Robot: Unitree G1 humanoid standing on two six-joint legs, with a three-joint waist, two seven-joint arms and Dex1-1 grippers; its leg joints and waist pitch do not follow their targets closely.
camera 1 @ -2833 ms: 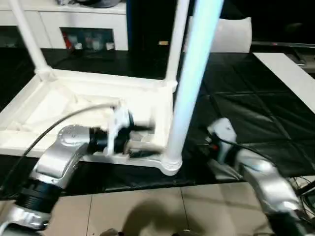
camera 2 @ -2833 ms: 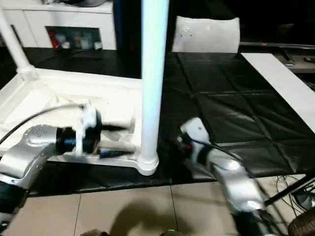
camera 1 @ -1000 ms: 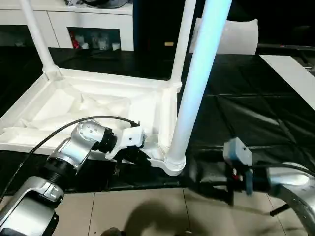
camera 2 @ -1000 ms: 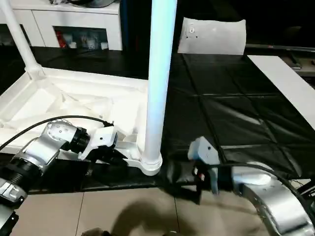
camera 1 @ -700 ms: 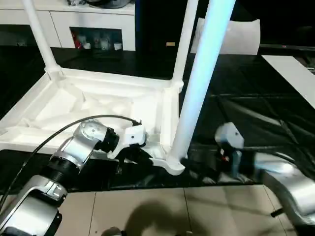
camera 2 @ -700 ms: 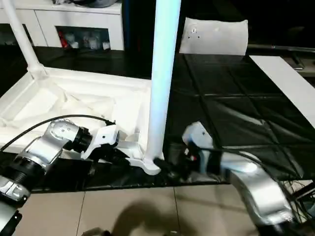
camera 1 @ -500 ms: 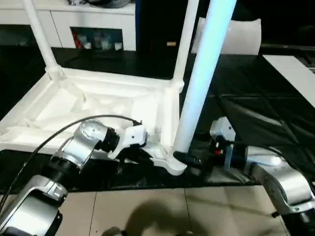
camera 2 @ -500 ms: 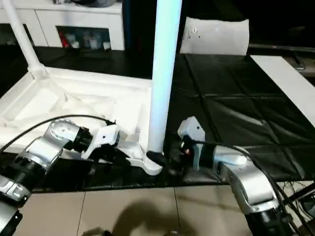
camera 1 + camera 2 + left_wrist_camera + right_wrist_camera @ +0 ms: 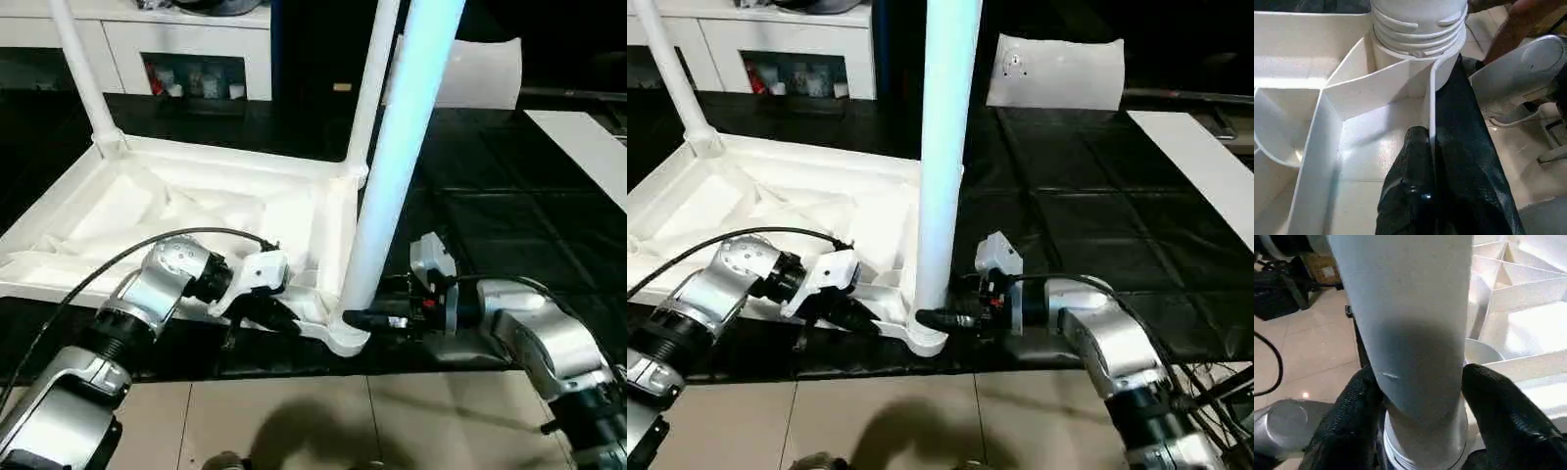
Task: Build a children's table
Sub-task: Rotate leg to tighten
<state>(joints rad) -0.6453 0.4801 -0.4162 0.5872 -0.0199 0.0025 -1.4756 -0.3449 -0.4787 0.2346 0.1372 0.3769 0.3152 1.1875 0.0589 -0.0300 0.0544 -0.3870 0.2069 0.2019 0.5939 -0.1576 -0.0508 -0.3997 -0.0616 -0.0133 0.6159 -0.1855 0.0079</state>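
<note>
The table top (image 9: 186,211) lies upside down on a black mat (image 9: 490,225), ribbed underside up, with three legs standing from its corner sockets. The near leg (image 9: 397,147) is the one in play: its long axis runs straight up, and its threaded foot sits in the near corner socket (image 9: 341,333), just ahead of both pincers.

The right pincer (image 9: 377,315) is the nearer one to that leg. It reaches in level from the side, square to the leg's axis, so the leg rises between its two black fingers (image 9: 1503,411) just above the socket. In the right wrist view the fingers sit on either side of the tube, about as wide apart as the tube, at or very near its surface; whether they already press on it cannot be told. Judging from this, the coming move is to grip the leg low down and screw or seat it into the socket.

The left pincer (image 9: 1422,161) lies on the other side of the socket. Its fingers are pinched together on the thin upright rim wall (image 9: 1433,105) of the table top, with the socket directly beyond their tips, seemingly steadying the top.
</note>
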